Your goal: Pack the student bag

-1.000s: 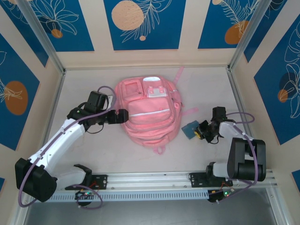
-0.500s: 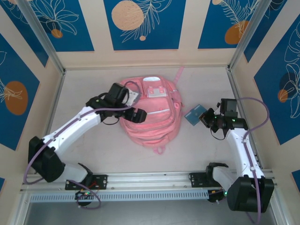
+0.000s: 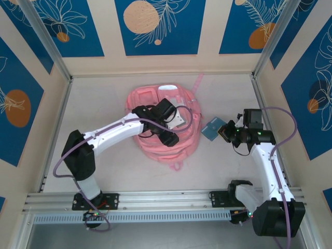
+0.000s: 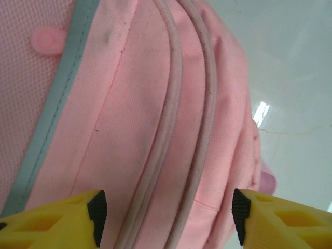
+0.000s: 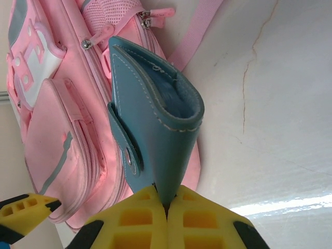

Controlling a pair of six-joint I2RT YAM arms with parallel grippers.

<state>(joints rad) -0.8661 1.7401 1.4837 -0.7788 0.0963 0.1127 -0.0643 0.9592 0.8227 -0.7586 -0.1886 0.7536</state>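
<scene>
Lying flat on the table (image 3: 98,98), the student bag (image 3: 141,101) runs its long axis away from the arm bases in the top view, with its small loop at the near end and a strap trailing off the far end. The left gripper (image 3: 169,137) hangs over the bag's middle. The right gripper (image 3: 224,133), just off the bag's right flank, pinches a blue wallet (image 3: 211,128).

Left wrist view: the left gripper (image 4: 166,220) has its yellow fingers (image 4: 57,223) spread. Pink fabric, two zip lines and a grey strip lie directly beyond them, detail too fine to see from above.

Right wrist view: the right gripper (image 5: 166,206) is pressed together on the blue wallet (image 5: 155,140), which stands up from its fingertips. The student bag (image 5: 57,135) is close on the left, zip pulls showing.
</scene>
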